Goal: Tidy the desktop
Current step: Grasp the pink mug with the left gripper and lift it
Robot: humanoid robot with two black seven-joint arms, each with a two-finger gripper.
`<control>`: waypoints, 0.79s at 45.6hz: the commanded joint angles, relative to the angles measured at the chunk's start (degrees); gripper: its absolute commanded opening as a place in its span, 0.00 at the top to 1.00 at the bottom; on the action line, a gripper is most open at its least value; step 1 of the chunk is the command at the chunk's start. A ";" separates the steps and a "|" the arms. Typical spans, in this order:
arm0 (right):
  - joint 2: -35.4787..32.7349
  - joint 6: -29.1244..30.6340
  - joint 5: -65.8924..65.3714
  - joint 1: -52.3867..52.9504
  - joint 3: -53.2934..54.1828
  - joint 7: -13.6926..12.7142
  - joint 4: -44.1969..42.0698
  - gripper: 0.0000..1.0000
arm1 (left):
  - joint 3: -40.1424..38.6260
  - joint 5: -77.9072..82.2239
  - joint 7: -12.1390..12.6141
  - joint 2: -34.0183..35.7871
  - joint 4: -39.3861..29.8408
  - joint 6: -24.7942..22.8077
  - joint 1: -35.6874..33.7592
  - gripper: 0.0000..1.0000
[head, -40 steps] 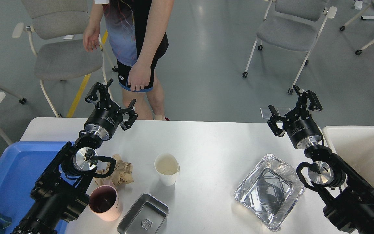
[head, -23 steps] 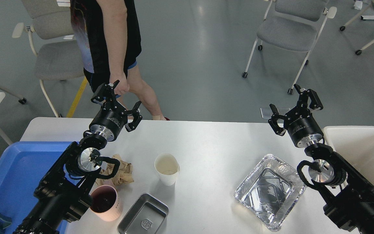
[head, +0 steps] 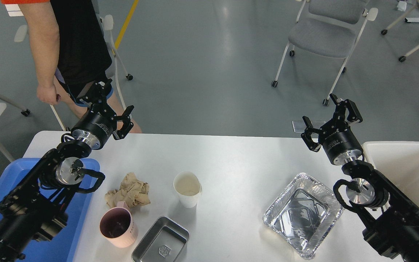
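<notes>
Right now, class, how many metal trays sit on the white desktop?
2. A steel tray lies at the near edge of the desktop, beside the pink mug. A crinkled foil tray lies right of it, by the right arm.

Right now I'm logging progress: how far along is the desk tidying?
Nothing looks done. Crumpled paper, paper cup, pink mug, steel tin and foil tray sit on the desktop. Left tool and right tool hold nothing.
</notes>
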 commanded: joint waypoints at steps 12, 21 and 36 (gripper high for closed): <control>0.02 0.00 0.00 1.42 0.00 0.06 -0.99 0.00 | 23.03 -0.03 15.62 35.08 -19.63 -4.55 -6.58 0.03; 0.11 0.09 0.00 1.51 0.00 0.06 -1.96 0.00 | 39.11 0.24 20.11 50.91 -28.96 -9.56 -15.71 0.04; 0.11 0.09 0.00 1.42 0.00 0.14 -1.96 0.00 | 52.14 3.14 21.52 66.03 -33.36 -18.09 -20.03 0.04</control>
